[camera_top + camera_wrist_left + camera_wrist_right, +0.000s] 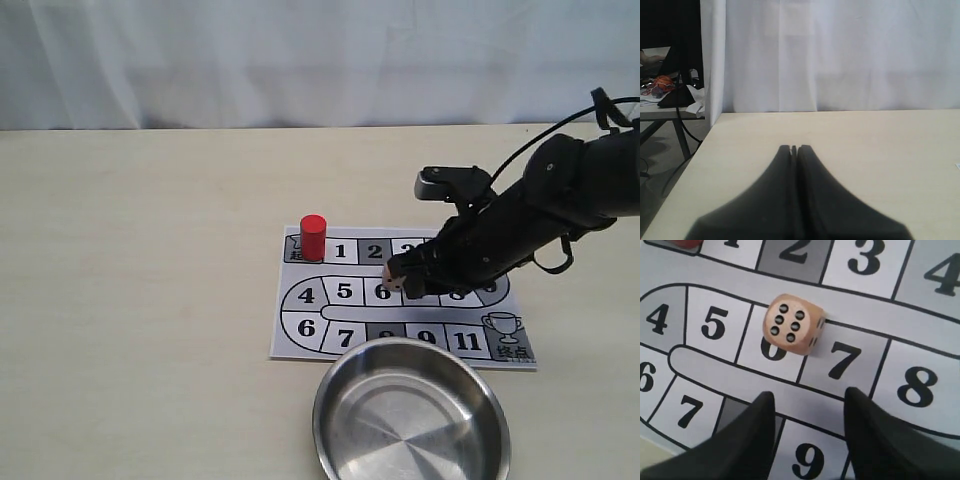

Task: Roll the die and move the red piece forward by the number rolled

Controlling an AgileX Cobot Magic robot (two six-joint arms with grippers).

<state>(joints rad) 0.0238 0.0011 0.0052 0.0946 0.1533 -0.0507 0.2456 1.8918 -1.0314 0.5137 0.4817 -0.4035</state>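
The die (791,324) lies on the paper game board (300,335), across the line between squares 6 and 7, its six-dot face toward the right wrist camera. In the exterior view the die (392,278) shows just off my right gripper's tips. My right gripper (810,396) is open and low over the board, with the die just beyond its fingertips and nothing between them. Upright on the start square at the board's far left corner stands the red piece (313,237). Over bare table my left gripper (794,148) is shut on nothing; it is out of the exterior view.
A steel bowl (322,405) sits at the front of the table, touching the board's near edge. A white curtain (300,60) hangs behind the table. The left wrist view shows the table's side edge (690,165), with a stand and cables beyond it.
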